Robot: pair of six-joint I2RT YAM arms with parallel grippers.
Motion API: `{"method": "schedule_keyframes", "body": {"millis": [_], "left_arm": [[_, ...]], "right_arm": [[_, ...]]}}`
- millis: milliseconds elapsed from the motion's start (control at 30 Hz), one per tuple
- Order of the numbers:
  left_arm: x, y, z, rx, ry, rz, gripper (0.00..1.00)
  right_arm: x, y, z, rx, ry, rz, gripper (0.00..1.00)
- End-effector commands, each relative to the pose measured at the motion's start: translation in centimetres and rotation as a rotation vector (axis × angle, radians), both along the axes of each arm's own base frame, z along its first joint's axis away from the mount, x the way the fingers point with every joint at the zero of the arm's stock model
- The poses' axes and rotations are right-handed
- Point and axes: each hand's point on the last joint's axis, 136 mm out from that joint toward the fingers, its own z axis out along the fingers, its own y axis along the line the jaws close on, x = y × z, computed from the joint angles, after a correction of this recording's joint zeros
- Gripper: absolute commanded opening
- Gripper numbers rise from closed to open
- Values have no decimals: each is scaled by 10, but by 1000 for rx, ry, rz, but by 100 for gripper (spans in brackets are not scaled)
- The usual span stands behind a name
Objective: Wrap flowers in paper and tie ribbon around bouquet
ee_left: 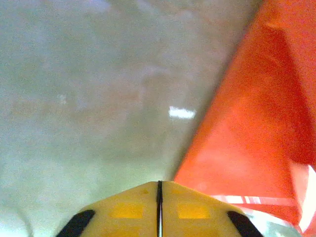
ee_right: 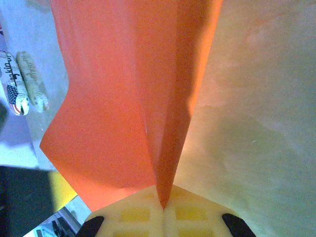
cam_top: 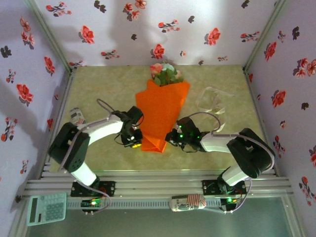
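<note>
We log beige surface (cam_top: 98,89) under both arms. Orange paper (cam_top: 163,108) lies mid-surface, folded into rough cone, narrow end at near side. Flowers (cam_top: 165,73) poke out at wide far end, near back wall (cam_top: 148,29). Ribbon (cam_top: 212,98) looped on surface right of paper, apart from it. Right pincer (ee_right: 164,198) closed on paper fold at near right edge. Left pincer (ee_left: 159,184) pads slightly apart; we see it just beside paper's near left edge
</note>
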Motion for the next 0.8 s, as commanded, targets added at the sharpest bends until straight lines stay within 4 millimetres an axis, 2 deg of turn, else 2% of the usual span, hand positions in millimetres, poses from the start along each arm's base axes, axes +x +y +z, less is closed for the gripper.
{"method": "schedule_keyframes", "body": {"millis": [0,100,167,300,367,467,600,667,767], "left_arm": [[0,0,54,-37,-44,58,15],[4,-17,74,-109,-30,87,25],[11,-32,76,-161,-24,93,32],[25,-53,46,-172,30,80,40],[27,-51,32,-121,61,70,44],[32,-40,24,-30,56,82,51],[37,-45,10,-54,47,140,51],[35,-40,0,-26,60,150,51],[41,-41,-10,-62,18,188,42]], "right_arm": [[6,-1,8,-24,-33,-7,0],[5,2,6,-26,-22,-1,0],[5,3,6,-26,-23,0,0],[6,7,8,-23,-24,7,0],[7,8,11,-24,-26,9,0],[7,9,13,-27,-28,17,0],[6,8,14,-29,-27,13,0],[6,8,14,-28,-26,15,0],[5,9,13,-23,-20,19,0]]}}
